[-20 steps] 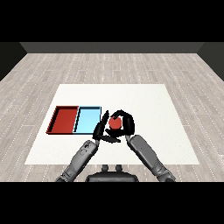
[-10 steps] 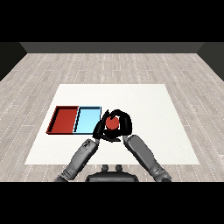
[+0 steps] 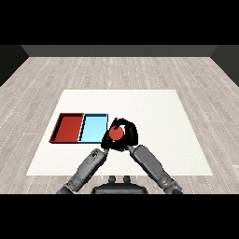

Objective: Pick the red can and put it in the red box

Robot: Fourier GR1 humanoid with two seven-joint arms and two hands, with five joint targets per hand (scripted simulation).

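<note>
It looks like a bare test room rather than a home or a shop: a floor of pale grey wooden planks runs back to a dark wall, and nothing else furnishes it. In the middle stands one plain white table, and on it a red tray and a light blue tray lie touching side by side. Such a spare, tidy bench with only two colour-coded trays suggests a lab set up for a sorting trial.

Right hand curled shut (fingers wrapped); left hand beside.
</note>
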